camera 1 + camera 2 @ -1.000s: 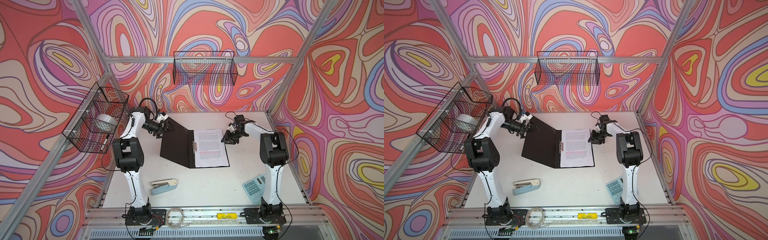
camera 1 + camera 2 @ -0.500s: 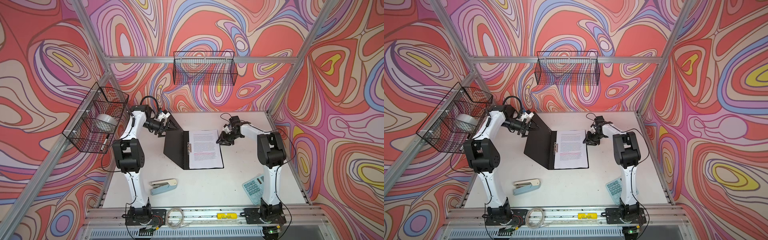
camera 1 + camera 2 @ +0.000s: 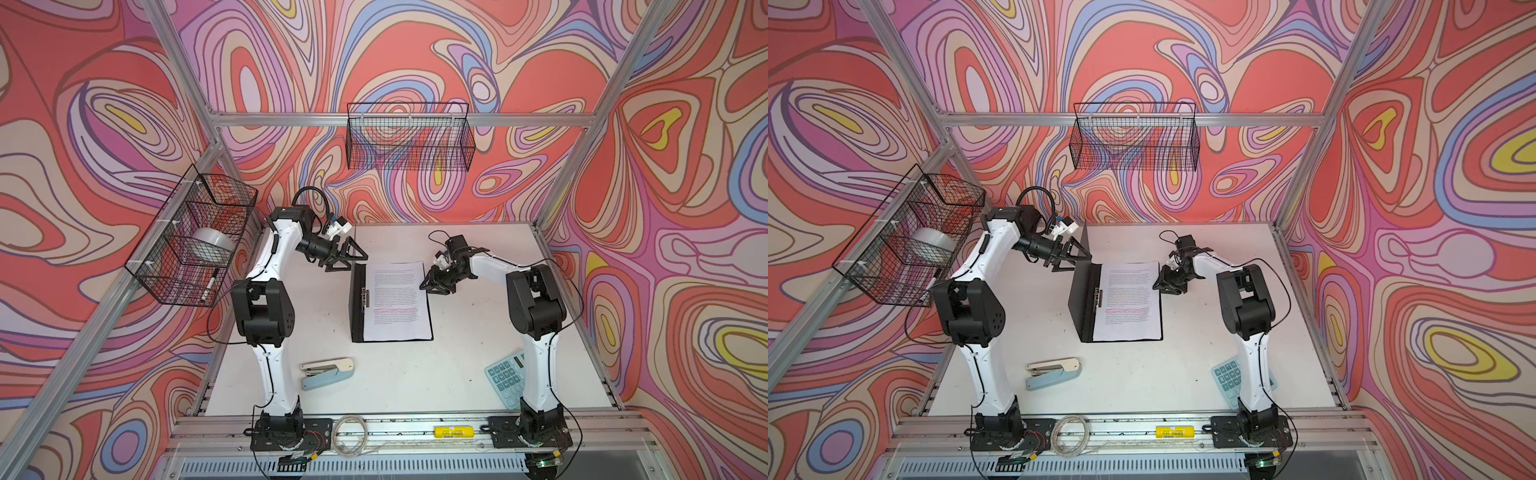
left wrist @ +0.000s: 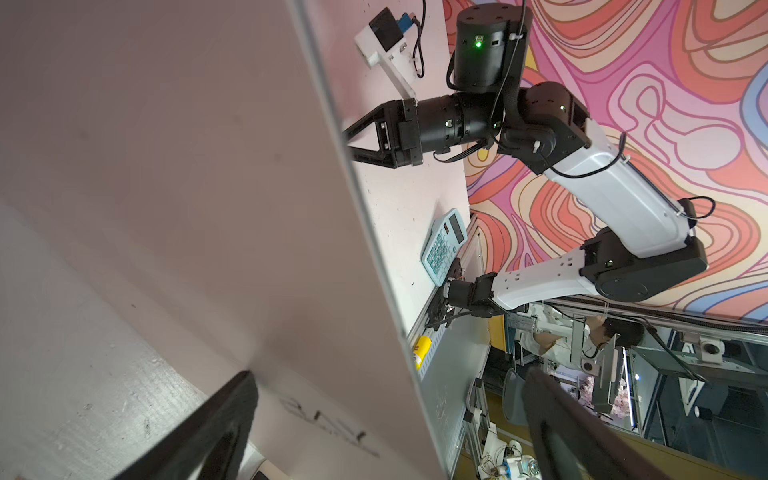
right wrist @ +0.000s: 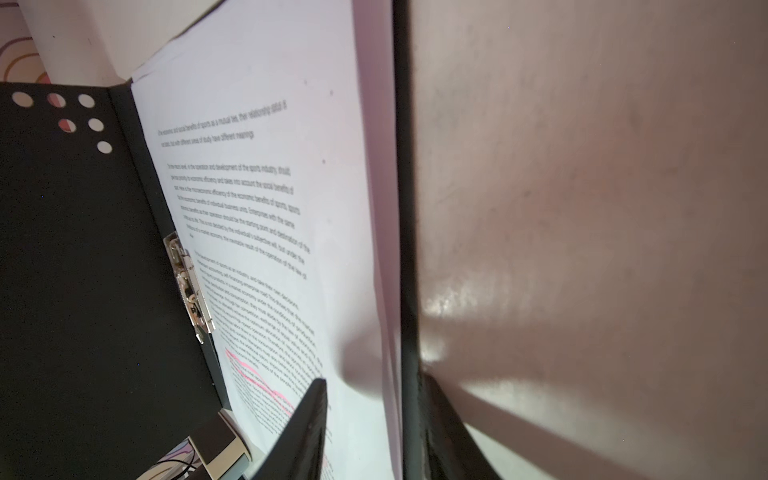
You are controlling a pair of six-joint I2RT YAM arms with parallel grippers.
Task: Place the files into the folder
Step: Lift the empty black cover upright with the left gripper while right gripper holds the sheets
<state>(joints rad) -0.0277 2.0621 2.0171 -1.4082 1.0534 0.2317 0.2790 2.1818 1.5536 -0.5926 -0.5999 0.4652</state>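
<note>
A: Start at the left gripper (image 3: 355, 263). What is it doing?

B: Its jaws are spread wide, and the front cover of the folder (image 3: 1080, 299) stands nearly upright between them. In the left wrist view one finger (image 4: 216, 419) sits against the pale outer face, and the other is beyond the cover's free edge. Nothing is pinched. I judge it is there to prop the cover and tip it over.

A: Any writing there?

B: There is dark lettering (image 4: 328, 419) right by that finger, seen askew. It looks like "RAY", though I wouldn't swear to it.

A: And the right gripper (image 3: 434, 284)?

B: It is partly spread and straddles the folder's outer edge, with one finger (image 5: 307, 424) over the files (image 3: 397, 299) and the other on the table (image 3: 415, 386) side. The gap is too wide for a pinch on thin sheets. It is probably steadying the stack and the back cover for the close.

A: So the files are in?

B: They lie flat on the black back cover, just ahead of that gripper, with the metal clip (image 5: 189, 286) beyond them at the spine. Only the closing seems left.

A: Any legible print?

B: One line reads "economic and social benefits of sports", and some lines are highlighted pink. Well behind the right gripper, near its arm's base, lies a blue calculator (image 3: 505, 380) with no readable brand.
</note>
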